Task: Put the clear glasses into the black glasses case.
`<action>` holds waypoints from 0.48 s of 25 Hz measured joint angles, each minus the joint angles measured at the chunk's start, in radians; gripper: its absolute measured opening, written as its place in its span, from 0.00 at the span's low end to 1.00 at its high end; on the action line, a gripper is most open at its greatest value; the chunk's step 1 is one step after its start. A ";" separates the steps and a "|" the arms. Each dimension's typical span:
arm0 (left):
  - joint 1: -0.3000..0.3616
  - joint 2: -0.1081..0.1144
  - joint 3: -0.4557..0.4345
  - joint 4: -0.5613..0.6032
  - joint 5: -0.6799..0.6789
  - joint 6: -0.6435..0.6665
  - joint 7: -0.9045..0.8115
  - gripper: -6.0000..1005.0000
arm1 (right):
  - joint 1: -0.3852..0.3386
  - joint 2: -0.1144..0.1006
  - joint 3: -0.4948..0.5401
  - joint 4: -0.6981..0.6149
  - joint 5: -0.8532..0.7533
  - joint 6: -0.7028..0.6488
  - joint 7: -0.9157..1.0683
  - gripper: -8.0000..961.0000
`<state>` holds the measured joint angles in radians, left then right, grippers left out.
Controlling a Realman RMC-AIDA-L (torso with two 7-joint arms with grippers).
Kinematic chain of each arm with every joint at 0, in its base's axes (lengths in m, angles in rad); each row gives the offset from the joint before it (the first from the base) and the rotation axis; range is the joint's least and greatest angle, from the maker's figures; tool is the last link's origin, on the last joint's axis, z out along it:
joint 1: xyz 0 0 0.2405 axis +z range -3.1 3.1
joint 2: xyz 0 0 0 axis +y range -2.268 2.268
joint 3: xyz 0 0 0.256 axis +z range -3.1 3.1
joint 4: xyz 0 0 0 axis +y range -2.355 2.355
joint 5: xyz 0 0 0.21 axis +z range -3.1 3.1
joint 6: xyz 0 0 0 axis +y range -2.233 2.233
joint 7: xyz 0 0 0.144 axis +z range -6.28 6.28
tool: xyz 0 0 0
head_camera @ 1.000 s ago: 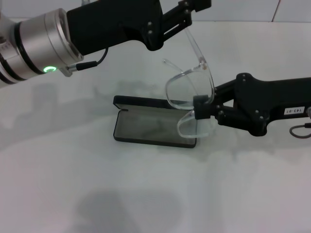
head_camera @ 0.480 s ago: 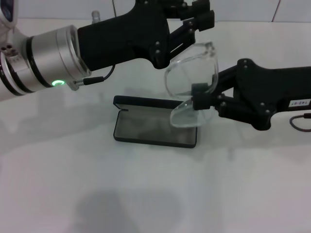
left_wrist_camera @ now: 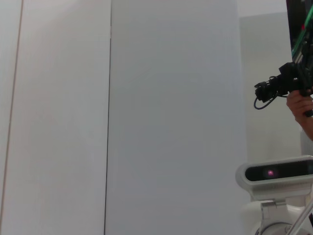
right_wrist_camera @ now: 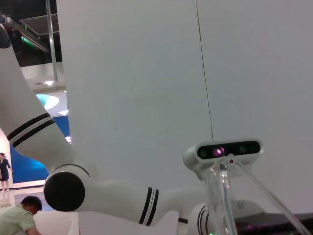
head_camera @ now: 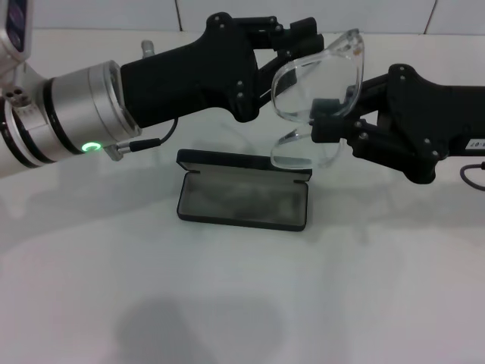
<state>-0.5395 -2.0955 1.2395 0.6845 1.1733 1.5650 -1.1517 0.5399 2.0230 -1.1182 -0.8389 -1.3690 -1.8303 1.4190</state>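
One black glasses case (head_camera: 243,199) lies open on the white counter (head_camera: 227,303) nearest the robot, grey lining up, its lid standing along the 12 o'clock edge. Above the case's 2 o'clock corner, clear of it, the clear glasses (head_camera: 314,95) hang in the air, lenses roughly upright. The right hand (head_camera: 330,127) reaches in from 3 o'clock and grips the frame near its middle, fingers pinched on the plastic. The left hand (head_camera: 292,38) comes in from 10 o'clock and sits against the glasses' upper edge; whether its fingers actually clasp them I cannot tell. Behind both runs a tiled wall (head_camera: 379,15).
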 joint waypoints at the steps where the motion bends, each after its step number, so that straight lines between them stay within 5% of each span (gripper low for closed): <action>1: 0.000 0.000 0.000 -0.002 0.000 0.001 0.001 0.17 | 0.000 0.000 0.000 0.000 0.001 0.000 0.000 0.11; 12: 0.010 0.000 0.002 -0.005 0.000 0.007 -0.002 0.17 | -0.002 -0.002 0.000 0.000 0.036 0.005 -0.029 0.11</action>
<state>-0.5294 -2.0951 1.2417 0.6792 1.1732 1.5716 -1.1535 0.5376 2.0212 -1.1180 -0.8392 -1.3332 -1.8249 1.3898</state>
